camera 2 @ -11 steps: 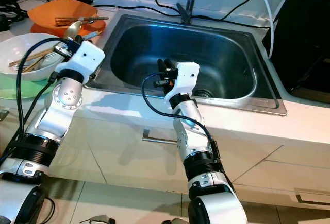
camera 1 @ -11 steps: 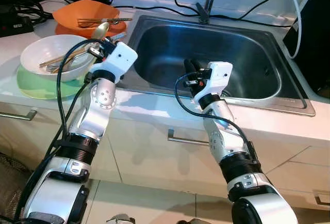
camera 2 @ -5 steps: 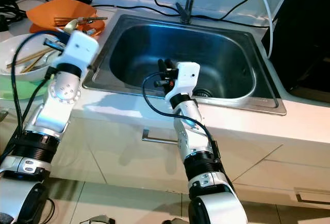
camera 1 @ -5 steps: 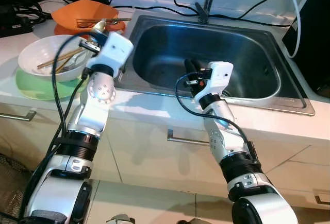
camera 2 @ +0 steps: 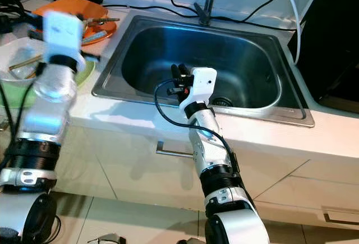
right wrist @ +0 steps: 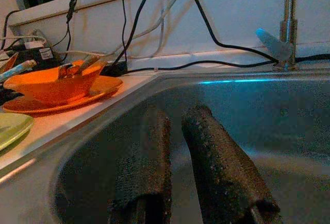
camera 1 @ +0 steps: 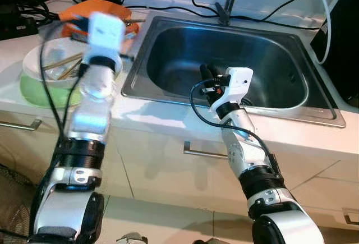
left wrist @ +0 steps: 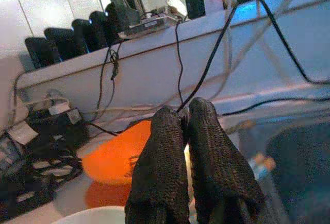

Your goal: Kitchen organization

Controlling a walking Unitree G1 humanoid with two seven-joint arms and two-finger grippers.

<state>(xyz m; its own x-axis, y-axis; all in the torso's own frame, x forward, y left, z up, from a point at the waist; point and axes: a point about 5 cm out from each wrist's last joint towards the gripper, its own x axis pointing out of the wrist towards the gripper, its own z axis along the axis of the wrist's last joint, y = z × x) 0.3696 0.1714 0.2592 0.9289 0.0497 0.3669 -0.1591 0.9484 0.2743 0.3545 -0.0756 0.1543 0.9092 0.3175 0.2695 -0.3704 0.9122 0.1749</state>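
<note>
White bowl [camera 1: 49, 59]: it sits on a green plate [camera 1: 35, 91] on the counter, just beside the sink's [camera 1: 168, 87] outer rim on your left-arm side, with chopsticks and a fork [camera 1: 60, 69] lying loose inside it; this looks like the dish you are working around
Orange bowl [right wrist: 54, 86]: farther back from the sink than the white bowl, on an orange plate [right wrist: 98, 87], with utensils across its top
Left gripper [left wrist: 186, 131]: raised above the white bowl, between it and the orange bowl; the fingers [left wrist: 164, 157] are pressed together with nothing visible between them
Right gripper [right wrist: 178, 152]: hovering inside the sink near its front wall, fingers a little apart and empty
Risk, left arm: the wrist [camera 1: 104, 31] shows blurred in the head views, so you appear to be rising slowly right over stacked crockery; a low pass could clip the white bowl's rim and tip it off the green plate
Risk, utensils: the chopsticks stick out past the bowl's edge, so your forearm or its black cable [camera 1: 47, 64] could snag them and flick them onto the counter or into the sink
Risk, cables: loose wires [camera 1: 168, 5] run along the counter behind the sink and could catch a raised wrist
Risk, right arm: a careless lift could knock it on the sink's front edge
</note>
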